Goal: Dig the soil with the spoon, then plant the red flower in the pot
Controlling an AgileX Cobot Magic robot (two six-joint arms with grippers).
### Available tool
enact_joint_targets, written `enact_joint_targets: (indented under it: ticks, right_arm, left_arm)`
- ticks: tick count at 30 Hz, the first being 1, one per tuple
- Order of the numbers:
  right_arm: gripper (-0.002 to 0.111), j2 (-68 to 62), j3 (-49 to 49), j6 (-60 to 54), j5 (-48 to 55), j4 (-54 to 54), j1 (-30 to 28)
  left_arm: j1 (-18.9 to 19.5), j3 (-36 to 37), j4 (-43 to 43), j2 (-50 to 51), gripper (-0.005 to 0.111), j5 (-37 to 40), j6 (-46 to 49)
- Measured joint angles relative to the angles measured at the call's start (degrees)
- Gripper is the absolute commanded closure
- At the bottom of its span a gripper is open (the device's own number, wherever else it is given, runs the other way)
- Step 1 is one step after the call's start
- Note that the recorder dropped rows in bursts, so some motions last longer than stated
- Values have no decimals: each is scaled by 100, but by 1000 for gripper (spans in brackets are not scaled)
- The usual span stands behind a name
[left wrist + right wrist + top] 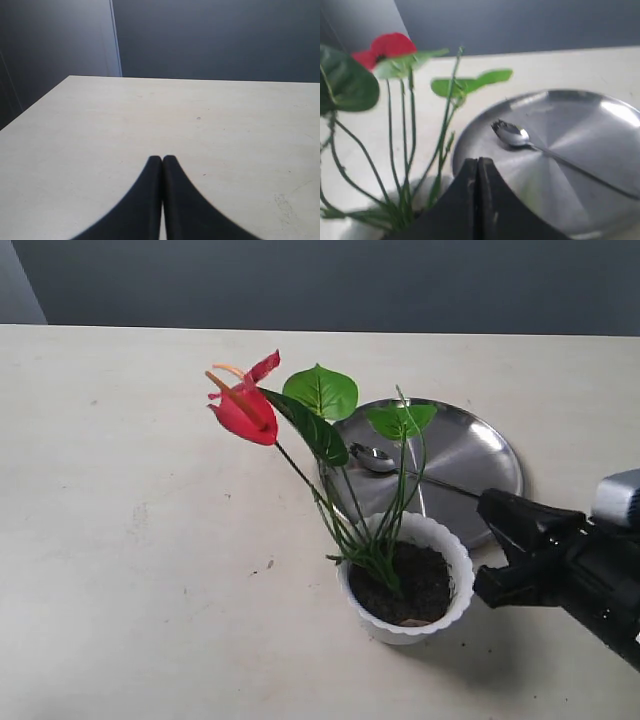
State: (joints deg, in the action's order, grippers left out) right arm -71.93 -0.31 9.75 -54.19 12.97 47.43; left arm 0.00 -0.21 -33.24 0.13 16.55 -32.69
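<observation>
The red flower (pixel 245 410) stands in the small white pot (pixel 455 595), stems (pixel 375 540) rooted in the dark soil (pixel 425 585) and leaning left. Behind the pot, the spoon (pixel 375 457) lies on the round steel plate (pixel 470 455), bowl toward the flower. My right gripper (pixel 485 505) hovers just right of the pot, shut and empty. From the right wrist I see its fingertips (pixel 478 161) closed, with the spoon (pixel 512 134), the green stems (pixel 407 165) and a red bloom (pixel 390 46) beyond. My left gripper (pixel 162 158) is shut over bare table, away from everything.
The steel plate (pixel 580 150) sits close behind the pot and right gripper. The pale table (pixel 130 540) stretches wide to the left and front. A dark wall backs the table's far edge (pixel 200 79).
</observation>
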Motion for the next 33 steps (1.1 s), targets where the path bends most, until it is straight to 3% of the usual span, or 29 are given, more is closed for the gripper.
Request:
enact_joint_targets:
  ticks: [3,10,12,14,16,18,24,30,33]
  right_arm:
    - [109,776,-692,-894,2582,170,0]
    - [109,2853,-2891,-2050,5849,39,-128]
    - [109,3363,-3131,-1487,6782,-731,-657]
    - [109,3909,-3172,-19,7956,-2239,-1260]
    - [109,4243,-3172,978,8714,-3001,-1502]
    - [109,4844,-3172,1746,9181,-3369,-1629]
    - [109,5987,-3172,2244,9429,-3033,-1641]
    - [109,6149,-3172,2280,9410,-3099,-1679]
    - [109,6587,-2918,1423,9173,-2581,-2277]
  left_arm:
    - [0,0,0,0,106,0,0]
    - [0,0,0,0,106,0,0]
    - [0,0,0,0,106,0,0]
    - [0,0,0,0,106,0,0]
    - [0,0,0,0,106,0,0]
    - [0,0,0,0,106,0,0]
    - [0,0,0,0,106,0,0]
    - [0,0,0,0,106,0,0]
    - [0,0,0,0,106,0,0]
